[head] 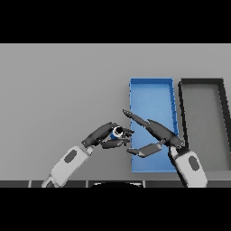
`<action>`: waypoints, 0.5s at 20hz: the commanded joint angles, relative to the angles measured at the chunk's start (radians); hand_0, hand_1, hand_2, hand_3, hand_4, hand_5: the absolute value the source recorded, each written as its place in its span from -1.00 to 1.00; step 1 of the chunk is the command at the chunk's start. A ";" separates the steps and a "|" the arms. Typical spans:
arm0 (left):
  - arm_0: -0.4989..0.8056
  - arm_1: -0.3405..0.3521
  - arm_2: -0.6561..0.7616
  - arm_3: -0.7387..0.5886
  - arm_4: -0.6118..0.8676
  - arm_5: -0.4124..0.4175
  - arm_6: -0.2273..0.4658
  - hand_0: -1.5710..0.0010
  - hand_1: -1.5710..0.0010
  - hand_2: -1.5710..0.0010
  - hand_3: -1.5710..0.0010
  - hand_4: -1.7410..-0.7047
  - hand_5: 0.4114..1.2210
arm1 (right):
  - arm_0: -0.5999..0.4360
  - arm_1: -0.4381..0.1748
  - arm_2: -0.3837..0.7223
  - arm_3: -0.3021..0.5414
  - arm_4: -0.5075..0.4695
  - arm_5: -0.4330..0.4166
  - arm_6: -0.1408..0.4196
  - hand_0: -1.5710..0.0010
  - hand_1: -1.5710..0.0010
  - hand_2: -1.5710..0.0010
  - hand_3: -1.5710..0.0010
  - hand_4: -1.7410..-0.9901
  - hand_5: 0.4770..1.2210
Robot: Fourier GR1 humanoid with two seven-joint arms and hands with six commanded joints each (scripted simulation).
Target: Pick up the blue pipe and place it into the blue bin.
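Pipe (117, 132) clamped in left hand (104, 135), just left of the bin (151, 90).
Held off the surface, short of the bin's left wall; right hand (155, 135) splayed over the bin, likely to receive.

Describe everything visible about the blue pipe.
The blue pipe shows only as a small blue piece with a pale round end and dark opening facing the view. The left hand has its dark fingers curled round it, hiding most of its length. It sits just left of the blue bin, not yet in it.
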 commanded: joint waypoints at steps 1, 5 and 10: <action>0.008 0.005 0.002 -0.004 0.004 -0.005 -0.011 -1.00 -1.00 -1.00 -0.89 -1.00 1.00 | -0.014 0.008 0.016 0.004 -0.005 0.009 0.010 1.00 1.00 1.00 1.00 0.24 -0.87; 0.014 -0.005 -0.007 0.004 0.014 -0.032 -0.035 -1.00 -1.00 -1.00 -0.94 -1.00 1.00 | -0.097 0.057 0.073 0.044 -0.003 0.025 0.069 1.00 1.00 1.00 1.00 0.36 -0.85; 0.007 0.009 -0.005 0.006 -0.014 -0.029 -0.031 -1.00 -1.00 -1.00 -0.96 -1.00 1.00 | -0.219 0.135 0.104 0.142 0.011 0.034 0.093 1.00 1.00 1.00 1.00 0.39 -0.92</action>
